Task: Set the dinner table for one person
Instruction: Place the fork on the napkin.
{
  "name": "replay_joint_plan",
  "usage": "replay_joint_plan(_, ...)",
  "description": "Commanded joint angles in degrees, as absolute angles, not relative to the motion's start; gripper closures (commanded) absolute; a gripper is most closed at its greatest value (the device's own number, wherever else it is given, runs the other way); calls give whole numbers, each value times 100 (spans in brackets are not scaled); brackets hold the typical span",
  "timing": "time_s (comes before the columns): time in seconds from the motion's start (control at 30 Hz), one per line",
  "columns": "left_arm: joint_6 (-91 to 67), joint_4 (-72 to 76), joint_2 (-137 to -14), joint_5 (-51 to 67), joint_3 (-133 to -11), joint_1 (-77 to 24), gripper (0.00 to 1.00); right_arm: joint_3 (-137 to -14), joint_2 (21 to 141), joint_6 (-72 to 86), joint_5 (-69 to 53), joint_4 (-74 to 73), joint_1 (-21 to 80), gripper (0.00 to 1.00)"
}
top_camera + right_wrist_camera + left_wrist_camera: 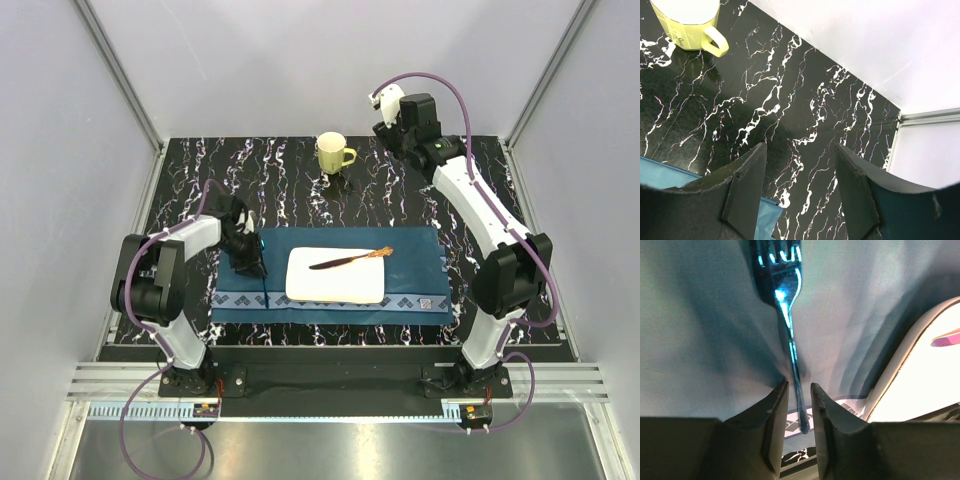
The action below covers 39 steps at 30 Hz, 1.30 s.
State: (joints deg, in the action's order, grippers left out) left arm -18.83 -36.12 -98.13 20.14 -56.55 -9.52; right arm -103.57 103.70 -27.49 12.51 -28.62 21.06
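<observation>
A metal fork [790, 325] lies lengthwise on the dark blue placemat [410, 270], left of the white rectangular plate [335, 285]. My left gripper [250, 265] is low over the mat's left part. In the left wrist view this gripper [799, 385] is open a little; the fork's handle end lies between the jaws with a small gap on each side. A knife [350, 259] with a brown handle rests across the plate. My right gripper [400, 135] hangs open and holds nothing over the back right of the dinner table [200, 180].
A pale yellow mug [332, 153] stands at the back centre of the table, left of the right gripper, and shows at the top left of the right wrist view [687, 25]. White walls enclose the table on three sides. The plate's edge [920, 385] lies right of the fork.
</observation>
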Motion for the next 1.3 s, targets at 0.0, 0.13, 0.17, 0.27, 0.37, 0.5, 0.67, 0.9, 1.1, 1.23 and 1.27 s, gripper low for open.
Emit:
replay_joint_plan(0.0, -1714, -3691, -9615, 1837, -5792, -853, 68, -10512, 10274, -2839, 1318, -2733, 2162, 36)
replay_joint_plan(0.13, -1617, -3779, -9580, 1740, -5853, -791, 48, -10468, 10248, -2874, 1336, -2698, 2153, 36)
replay_joint_plan(0.17, -1591, -3797, -9580, 1740, -5862, -782, 46, -10442, 10239, -2874, 1327, -2672, 2162, 36)
replay_joint_plan(0.27, -1512, -3876, -9606, 1705, -5932, -721, 42, -10415, 10222, -2892, 1362, -2646, 2153, 36)
replay_joint_plan(0.37, -1468, -3902, -9624, 1670, -5976, -677, 42, -10371, 10213, -2909, 1380, -2602, 2153, 36)
replay_joint_plan(0.5, -1389, -3946, -9677, 1556, -6091, -668, 41, -10336, 10195, -2901, 1389, -2575, 2153, 36)
replay_joint_plan(0.67, -1354, -4008, -9826, 1564, -6248, -668, 40, -10345, 10187, -2883, 1397, -2540, 2153, 36)
replay_joint_plan(0.9, -1099, -4192, -9774, 1434, -6495, -1079, 44, -10345, 10204, -2900, 1397, -2523, 2153, 36)
replay_joint_plan(1.1, -844, -4307, -9510, 1423, -6434, -1353, 44, -10275, 10187, -2892, 1406, -2496, 2153, 36)
replay_joint_plan(1.23, -844, -4280, -9361, 1582, -6337, -1371, 58, -10283, 10178, -2874, 1380, -2487, 2153, 36)
replay_joint_plan(1.27, -852, -4272, -9291, 1573, -6311, -1371, 60, -10292, 10195, -2874, 1362, -2487, 2145, 36)
